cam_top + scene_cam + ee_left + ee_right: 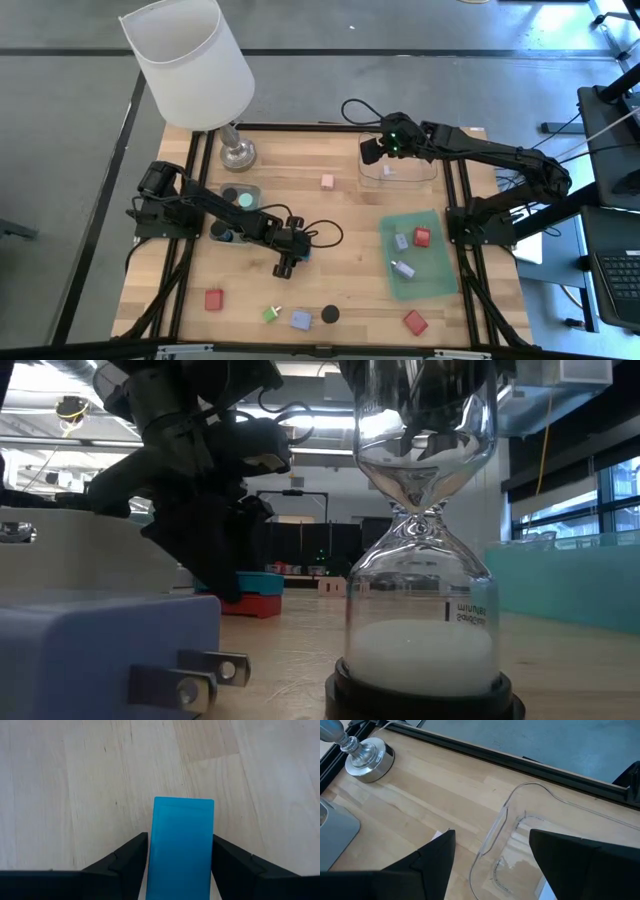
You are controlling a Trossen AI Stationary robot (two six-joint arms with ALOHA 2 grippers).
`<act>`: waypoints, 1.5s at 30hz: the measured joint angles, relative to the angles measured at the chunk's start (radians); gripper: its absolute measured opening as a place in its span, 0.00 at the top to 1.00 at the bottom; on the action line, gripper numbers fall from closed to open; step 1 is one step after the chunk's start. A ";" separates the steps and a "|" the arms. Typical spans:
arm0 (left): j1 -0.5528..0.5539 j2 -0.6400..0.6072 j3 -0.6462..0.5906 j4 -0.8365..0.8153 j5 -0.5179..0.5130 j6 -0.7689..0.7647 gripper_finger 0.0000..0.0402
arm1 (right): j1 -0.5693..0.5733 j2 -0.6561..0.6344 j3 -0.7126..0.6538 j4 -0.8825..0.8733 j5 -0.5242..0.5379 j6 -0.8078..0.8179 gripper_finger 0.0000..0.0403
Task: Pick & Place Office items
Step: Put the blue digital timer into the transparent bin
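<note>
My left gripper [287,262] is low over the middle of the wooden table, shut on a teal-blue block [182,840]. My right gripper [372,150] hangs open above the left end of a clear tray [400,160] at the far right, with nothing between its fingers [492,832]. Loose on the table lie a pink block [327,181], two red blocks [214,299] [415,322], a green bit [272,314], a lilac-blue plug block [300,320] and a black-capped hourglass [330,314]. Three small blocks lie in the green tray [425,275]. My left gripper pinches the teal-blue block by its two long sides [152,851] between the two fingers. The fingers come slanting down from the table's left and lie along the block, whose far end [183,805] sticks out past the fingertips. Whether it rests on the table, I cannot tell.
A white-shaded lamp [190,55] stands on its metal base [238,153] at the far left. A grey tray [252,194] with dark round caps sits under the left arm. In the low view the hourglass [420,590] and the plug block [100,650] stand close to the near edge.
</note>
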 joint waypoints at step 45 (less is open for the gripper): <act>-0.038 -0.057 0.064 -0.152 -0.269 0.008 0.63 | 0.000 0.000 0.000 0.017 -0.144 0.010 0.36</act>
